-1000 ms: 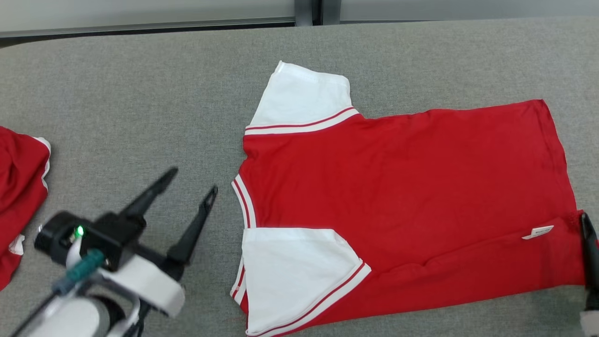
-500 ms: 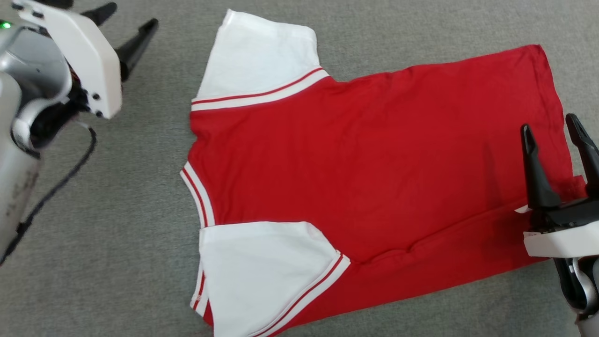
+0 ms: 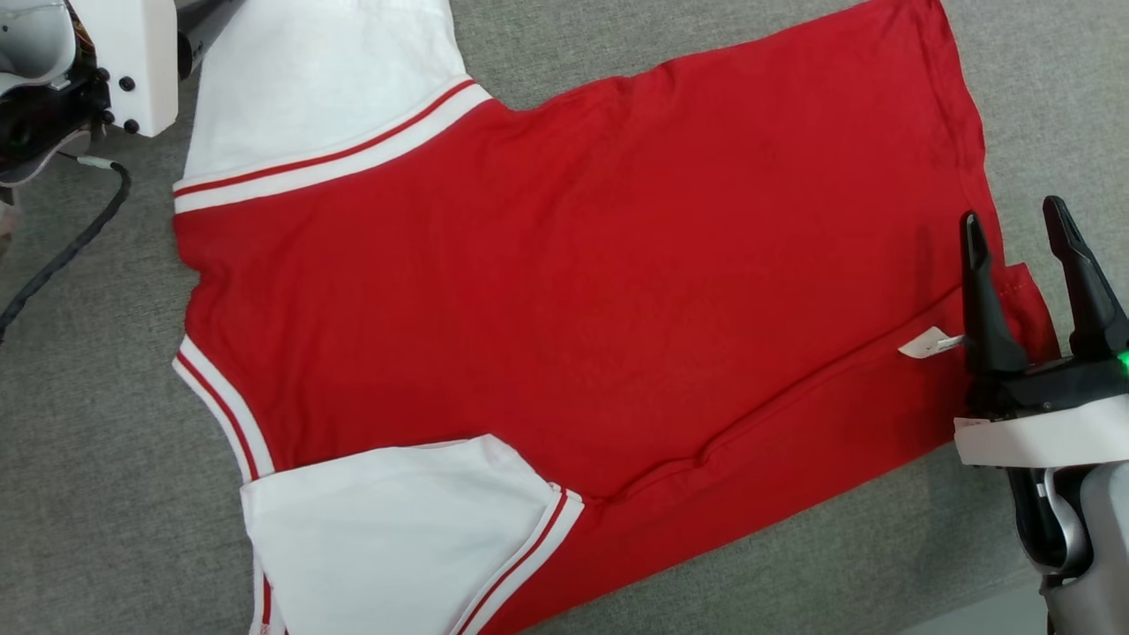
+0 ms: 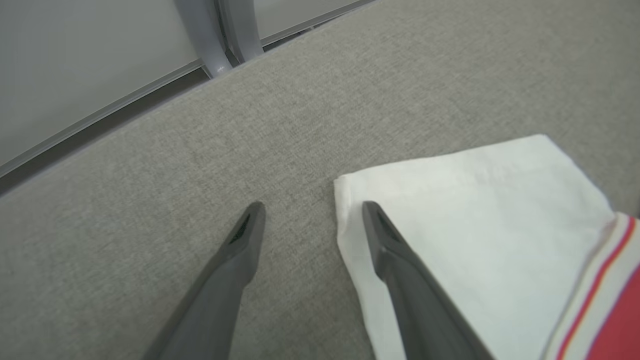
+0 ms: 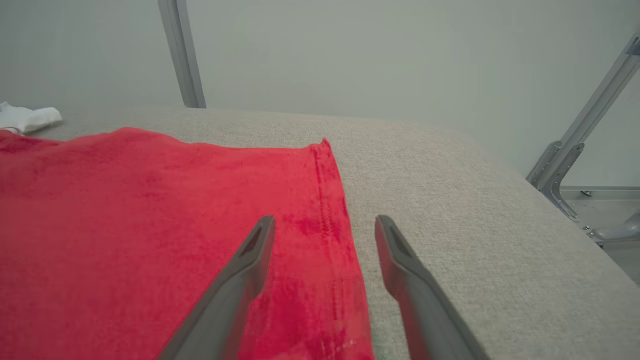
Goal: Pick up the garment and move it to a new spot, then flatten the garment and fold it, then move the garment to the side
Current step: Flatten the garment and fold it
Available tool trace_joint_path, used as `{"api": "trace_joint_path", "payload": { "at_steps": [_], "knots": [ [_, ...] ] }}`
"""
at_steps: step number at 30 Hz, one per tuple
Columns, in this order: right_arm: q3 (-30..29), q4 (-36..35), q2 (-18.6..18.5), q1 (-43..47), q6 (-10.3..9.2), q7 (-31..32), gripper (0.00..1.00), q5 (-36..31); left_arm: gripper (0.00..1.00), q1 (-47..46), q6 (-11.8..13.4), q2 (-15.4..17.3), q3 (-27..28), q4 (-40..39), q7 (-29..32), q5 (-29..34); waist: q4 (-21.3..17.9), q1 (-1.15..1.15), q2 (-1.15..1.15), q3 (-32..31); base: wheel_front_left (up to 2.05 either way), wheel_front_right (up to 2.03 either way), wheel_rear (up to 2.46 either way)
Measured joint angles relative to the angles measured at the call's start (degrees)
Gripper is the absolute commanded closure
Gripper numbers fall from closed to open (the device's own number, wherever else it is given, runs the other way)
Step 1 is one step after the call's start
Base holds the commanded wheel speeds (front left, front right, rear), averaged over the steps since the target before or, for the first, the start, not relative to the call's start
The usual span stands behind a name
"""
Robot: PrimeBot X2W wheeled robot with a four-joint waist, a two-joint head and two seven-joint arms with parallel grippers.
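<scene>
The garment (image 3: pixel 573 265), a red shirt with white sleeves, lies spread flat on the grey table (image 3: pixel 88 485), with its near side folded over along a crease. My right gripper (image 3: pixel 1014 216) is open over the hem's near corner, beside a small white label (image 3: pixel 926 342). In the right wrist view the right gripper (image 5: pixel 325 220) straddles the stitched hem of the garment (image 5: pixel 150 225). My left arm's white housing (image 3: pixel 132 53) sits at the far sleeve (image 3: pixel 309 79). In the left wrist view the left gripper (image 4: pixel 310 207) is open, one finger over the white sleeve's (image 4: pixel 475 210) corner.
A black cable (image 3: pixel 79 238) hangs from the left arm over the table. The table's far edge and grey metal posts (image 4: pixel 220 35) lie beyond the left gripper. To the right of the hem the table's edge drops off by a metal bracket (image 5: pixel 565 170).
The head camera has shifted, so the whole picture moved. My left gripper went from near the collar to the far sleeve. The right gripper came in over the hem corner. Both stayed open.
</scene>
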Motion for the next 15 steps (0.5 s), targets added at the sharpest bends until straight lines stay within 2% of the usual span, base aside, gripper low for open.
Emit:
{"api": "trace_joint_path", "payload": {
  "at_steps": [6, 8, 9, 10, 11, 13, 15],
  "knots": [
    [0.1, 0.3, 0.9, -0.5, 0.0, 0.0, 0.0, 0.0, 0.0, -1.4, 0.0, 1.2, -3.1, 0.0, -0.4, -1.8, -1.5, 0.0, 0.0, 0.9, 0.0, 0.0, 0.0],
    [0.2, 0.3, 1.1, -0.8, 0.0, 0.0, 0.0, 0.0, 0.15, -2.0, 0.0, 1.8, -4.0, 0.0, -0.7, -1.9, -1.6, 0.0, 0.0, 1.0, 0.0, 0.0, 0.0],
    [0.2, 0.3, 1.2, -0.9, 0.0, 0.0, 0.0, 0.0, 0.15, -2.2, 0.0, 2.0, -4.5, 0.0, -0.7, -2.1, -1.7, 0.0, 0.0, 1.0, 0.0, 0.0, 0.0],
    [0.1, 0.3, 1.2, -0.9, 0.0, 0.0, 0.0, 0.0, 0.4, -2.3, 0.0, 2.2, -5.0, 0.0, -0.7, -2.4, -1.7, 0.0, 0.0, 0.9, 0.0, 0.0, 0.0],
    [0.0, 0.3, 1.2, -0.9, 0.0, 0.0, 0.0, 0.0, 0.55, -2.4, 0.0, 2.3, -5.4, 0.1, -0.7, -2.7, -1.8, 0.0, 0.0, 0.9, 0.0, 0.0, 0.0],
    [0.0, 0.3, 1.2, -0.9, 0.0, 0.0, 0.0, 0.0, 1.0, -2.7, 0.0, 2.4, -6.1, 0.1, -0.7, -3.6, -1.8, 0.0, 0.0, 0.8, 0.0, 0.0, 0.0],
    [0.2, 0.4, 1.1, -1.0, 0.0, 0.0, 0.0, 0.0, 1.0, -3.0, 0.0, 2.6, -7.0, 0.2, -0.8, -4.3, -1.9, 0.0, 0.0, 0.7, 0.0, 0.0, 0.0]
  ]
}}
